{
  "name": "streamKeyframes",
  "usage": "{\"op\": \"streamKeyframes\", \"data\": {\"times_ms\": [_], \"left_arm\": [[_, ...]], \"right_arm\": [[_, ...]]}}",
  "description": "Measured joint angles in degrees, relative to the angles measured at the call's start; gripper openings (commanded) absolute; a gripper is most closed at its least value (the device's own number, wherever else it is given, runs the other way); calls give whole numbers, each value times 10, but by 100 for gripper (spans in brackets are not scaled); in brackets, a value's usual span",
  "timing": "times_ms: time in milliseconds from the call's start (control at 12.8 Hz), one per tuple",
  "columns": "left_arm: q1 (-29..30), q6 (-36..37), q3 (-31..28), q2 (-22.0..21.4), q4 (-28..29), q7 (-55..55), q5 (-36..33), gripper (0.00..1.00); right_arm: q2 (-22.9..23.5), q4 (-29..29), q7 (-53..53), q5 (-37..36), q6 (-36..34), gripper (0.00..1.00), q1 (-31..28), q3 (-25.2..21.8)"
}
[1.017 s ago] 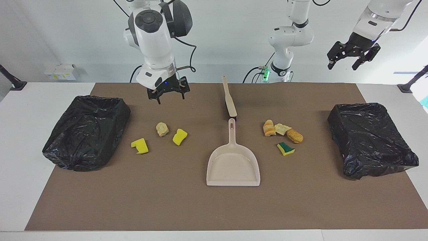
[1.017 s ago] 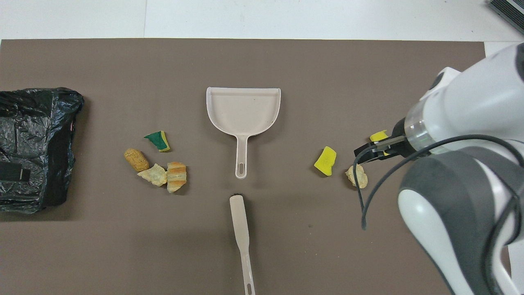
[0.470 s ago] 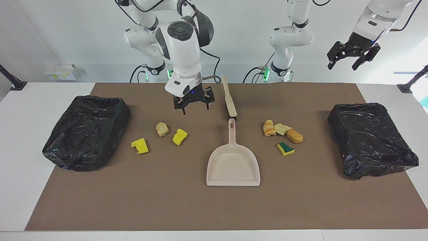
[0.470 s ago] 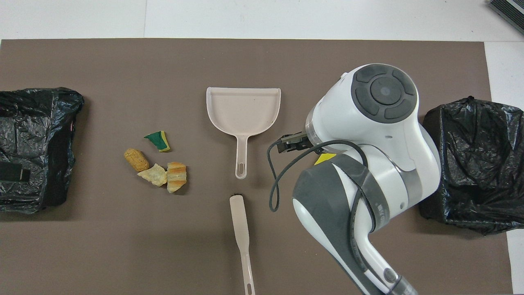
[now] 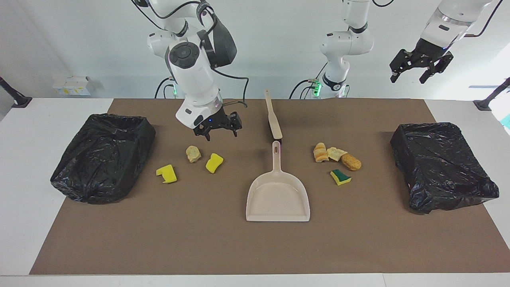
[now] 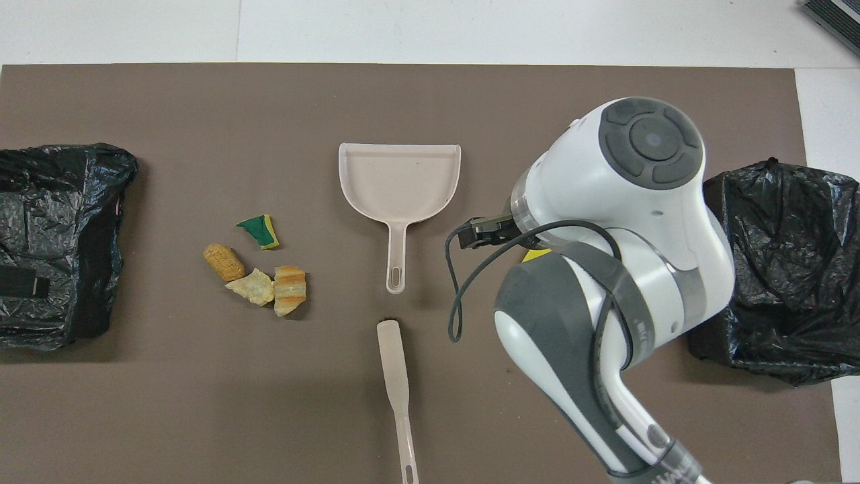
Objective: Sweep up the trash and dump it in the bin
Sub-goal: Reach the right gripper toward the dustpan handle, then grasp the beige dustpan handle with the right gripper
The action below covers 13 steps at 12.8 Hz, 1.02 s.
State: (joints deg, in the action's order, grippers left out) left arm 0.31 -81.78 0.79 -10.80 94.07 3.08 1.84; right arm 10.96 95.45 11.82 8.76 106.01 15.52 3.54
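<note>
The trash lies in two groups on the brown mat. Toward the right arm's end are a yellow sponge piece [image 5: 167, 174], a tan lump [image 5: 193, 153] and a second yellow sponge piece [image 5: 214, 162]. Toward the left arm's end are a striped bread lump [image 5: 320, 152] [image 6: 290, 289], a pale lump [image 5: 336, 153] [image 6: 251, 287], an orange lump [image 5: 351, 162] [image 6: 224, 261] and the green-topped sponge [image 5: 340, 177] [image 6: 259, 230]. My right gripper [image 5: 220, 134] [image 6: 478, 232] is open and empty, high over the mat by the tan lump. My left gripper [image 5: 412, 77] is open, empty and waits high up.
A beige dustpan [image 5: 277, 195] [image 6: 400, 178] lies mid-mat, its handle toward the robots. A beige brush [image 5: 273, 115] [image 6: 396, 376] lies nearer the robots. Black-lined bins stand at the right arm's end [image 5: 103, 157] [image 6: 786, 269] and the left arm's end [image 5: 442, 165] [image 6: 54, 242]. In the overhead view my right arm covers the first trash group.
My right gripper swung toward the brush, then came back a little toward the tan lump and dropped lower. The left arm and all the objects have not moved.
</note>
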Motion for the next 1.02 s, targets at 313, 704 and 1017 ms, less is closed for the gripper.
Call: {"op": "streamKeyframes", "data": {"times_ms": [313,704,1017], "left_arm": [[0,0,0,0,0,0,0,100],[0,0,0,0,0,0,0,100],[0,0,0,0,0,0,0,100]], "right_arm": [[-1,5,20,2,-5,100,-1,0],[7,-1,92,3,2,100,53,5],[68,-20,174,-19,89,100,134,5]]}}
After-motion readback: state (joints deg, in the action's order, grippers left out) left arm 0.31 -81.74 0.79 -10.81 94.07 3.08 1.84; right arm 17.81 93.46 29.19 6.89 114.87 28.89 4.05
